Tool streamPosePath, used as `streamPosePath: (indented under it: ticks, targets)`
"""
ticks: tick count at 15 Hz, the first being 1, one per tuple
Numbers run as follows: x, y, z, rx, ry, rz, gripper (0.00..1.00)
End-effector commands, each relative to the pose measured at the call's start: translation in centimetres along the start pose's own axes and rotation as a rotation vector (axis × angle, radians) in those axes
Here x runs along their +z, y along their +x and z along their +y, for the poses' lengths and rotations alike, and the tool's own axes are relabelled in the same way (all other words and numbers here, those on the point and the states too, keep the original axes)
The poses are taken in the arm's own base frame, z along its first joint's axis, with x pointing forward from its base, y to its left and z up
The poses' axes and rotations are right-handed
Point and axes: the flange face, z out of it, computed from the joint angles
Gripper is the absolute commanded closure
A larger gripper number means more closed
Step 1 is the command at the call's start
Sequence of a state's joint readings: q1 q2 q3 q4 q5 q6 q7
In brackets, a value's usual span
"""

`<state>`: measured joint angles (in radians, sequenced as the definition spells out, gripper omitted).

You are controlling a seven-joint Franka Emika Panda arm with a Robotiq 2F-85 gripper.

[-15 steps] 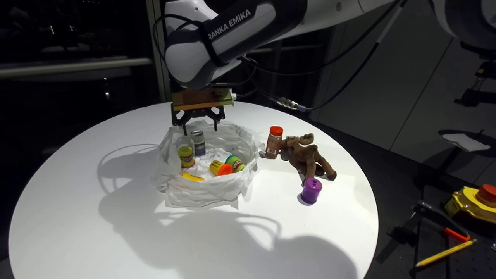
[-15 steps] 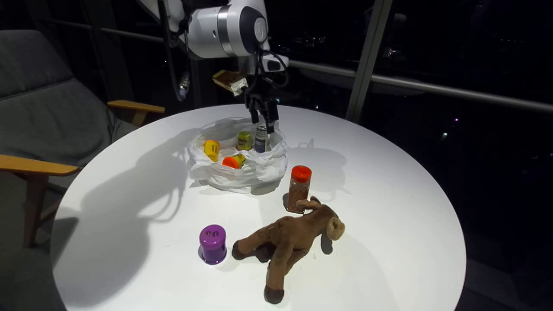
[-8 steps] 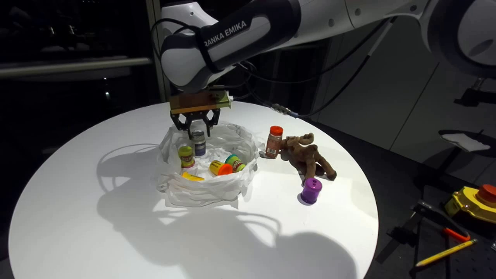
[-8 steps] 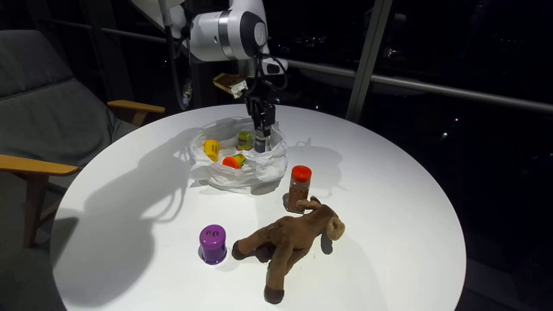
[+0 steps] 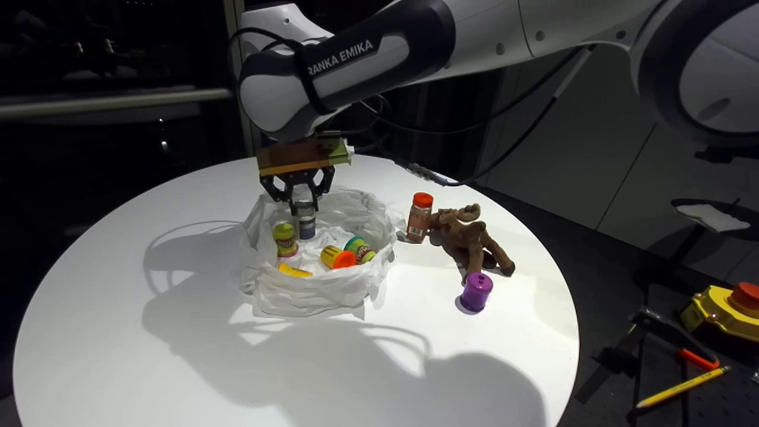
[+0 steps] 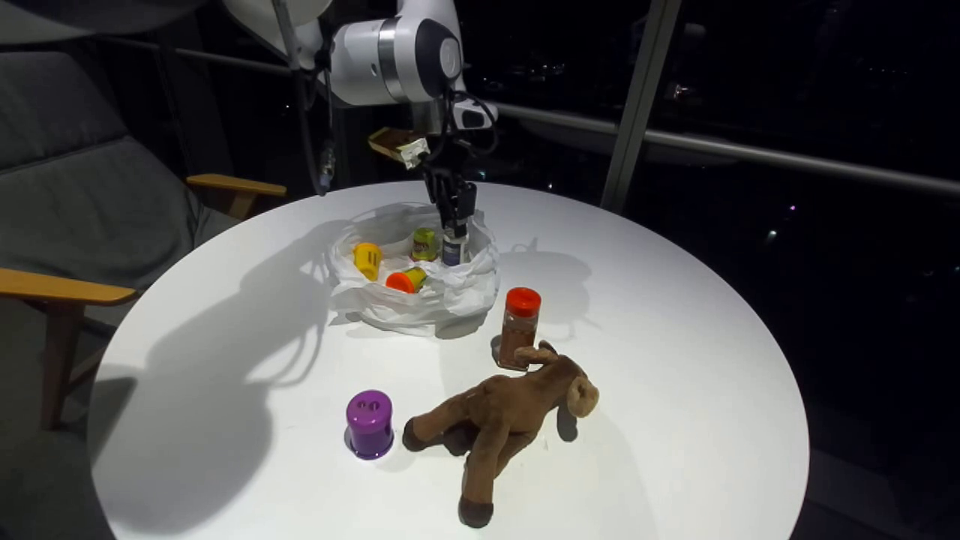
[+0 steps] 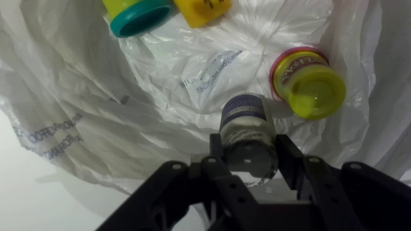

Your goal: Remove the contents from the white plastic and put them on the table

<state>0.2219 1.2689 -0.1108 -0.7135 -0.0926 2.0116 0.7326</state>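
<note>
I have the gripper (image 7: 249,142) clamped around the blue-labelled bottle (image 7: 245,123), inside the white bag (image 5: 317,293). Plush toy (image 6: 506,405), red-capped jar (image 5: 418,220), purple container (image 5: 477,289): on the table (image 5: 89,338).

Wrinkled translucent bag (image 5: 314,295) gaping beneath the fingers (image 7: 288,154), blue-labelled bottle (image 7: 244,128) upright between them, yellow-green tub (image 7: 316,91) just beside; brown plush (image 6: 504,405), purple pot (image 6: 370,429) and red-lidded jar (image 6: 519,331) farther off on the desk (image 6: 675,450)

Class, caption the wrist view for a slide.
Pincer astride a bottle beside a yellow-green tub, in the white plastic bag.
</note>
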Motion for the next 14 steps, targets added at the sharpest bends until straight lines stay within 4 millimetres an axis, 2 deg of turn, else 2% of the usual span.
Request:
streamPosePath:
  ticks: [1, 5, 7, 9, 11, 14]
  targets:
    - [-2.1, 0.4, -0.1, -0.008, -0.005, 0.001, 0.80]
    - [-7.0, 0.0, -0.4, -0.020, -0.031, 0.028, 0.80]
    - [-9.9, -0.9, -0.9, -0.031, -0.039, 0.051, 0.80]
    - [-11.7, -2.3, -1.5, -0.055, -0.060, 0.067, 0.80]
    - [-12.4, -4.0, -1.7, -0.065, -0.104, 0.083, 0.80]
    - [-12.5, -7.3, -1.8, -0.052, -0.174, 0.061, 0.80]
